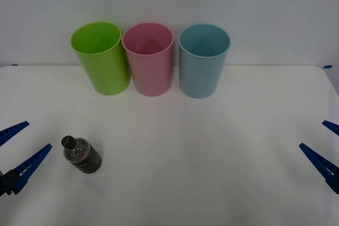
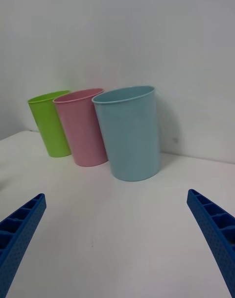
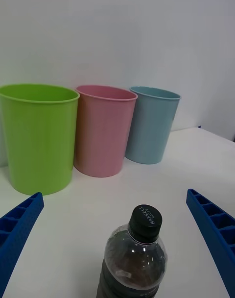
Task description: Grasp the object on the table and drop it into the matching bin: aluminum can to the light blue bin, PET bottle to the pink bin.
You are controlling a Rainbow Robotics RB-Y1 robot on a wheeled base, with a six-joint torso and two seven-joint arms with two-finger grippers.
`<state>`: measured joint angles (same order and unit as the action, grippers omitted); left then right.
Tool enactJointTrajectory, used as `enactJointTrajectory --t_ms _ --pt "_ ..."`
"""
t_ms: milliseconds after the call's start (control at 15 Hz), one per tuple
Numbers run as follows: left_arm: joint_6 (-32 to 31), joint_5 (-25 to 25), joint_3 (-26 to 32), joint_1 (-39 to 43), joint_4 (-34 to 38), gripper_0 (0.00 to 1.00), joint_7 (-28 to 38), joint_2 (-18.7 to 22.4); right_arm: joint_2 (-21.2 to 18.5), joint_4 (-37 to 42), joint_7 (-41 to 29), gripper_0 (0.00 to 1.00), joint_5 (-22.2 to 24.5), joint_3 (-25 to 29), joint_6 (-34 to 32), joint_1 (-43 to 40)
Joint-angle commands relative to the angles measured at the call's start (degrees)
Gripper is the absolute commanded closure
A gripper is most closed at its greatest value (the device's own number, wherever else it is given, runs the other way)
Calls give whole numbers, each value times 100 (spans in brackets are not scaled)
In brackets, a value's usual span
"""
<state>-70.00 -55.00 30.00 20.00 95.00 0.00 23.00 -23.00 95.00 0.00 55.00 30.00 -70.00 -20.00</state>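
At the front view's lower left, the left gripper (image 1: 18,144) spreads its blue fingers wide, the PET bottle (image 1: 82,155) standing on the white table (image 1: 201,152) just right of it. Its wrist camera reads lettering on the black cap (image 3: 145,220). Along the frame's top stand the lime green bin (image 1: 100,56), the pink bin (image 1: 148,58) and the light blue bin (image 1: 203,59). The right gripper (image 1: 326,144) gapes at lower right.

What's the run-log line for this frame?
stage: pre-grasp | PET bottle: upright on table, near left gripper, open | right gripper: open, idle | pink bin: nothing seen inside
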Motion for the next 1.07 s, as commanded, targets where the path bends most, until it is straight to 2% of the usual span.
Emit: enactJointTrajectory --t_ms 67,200,533,733,1067 --pt "0 0 0 0 0 0 0 0 0 0 0 0 0 0 0 0" --pt "-22 95 -56 -14 -201 0 -27 -112 0 0 0 0 0 0 0 0" --pt "-154 438 -100 320 -201 0 -123 249 0 0 0 0 0 0 0 0" --pt "-321 482 41 602 -201 0 -237 284 0 0 0 0 0 0 0 0" --pt "-348 438 6 1059 -201 0 -809 345 0 0 0 0 0 0 0 0"
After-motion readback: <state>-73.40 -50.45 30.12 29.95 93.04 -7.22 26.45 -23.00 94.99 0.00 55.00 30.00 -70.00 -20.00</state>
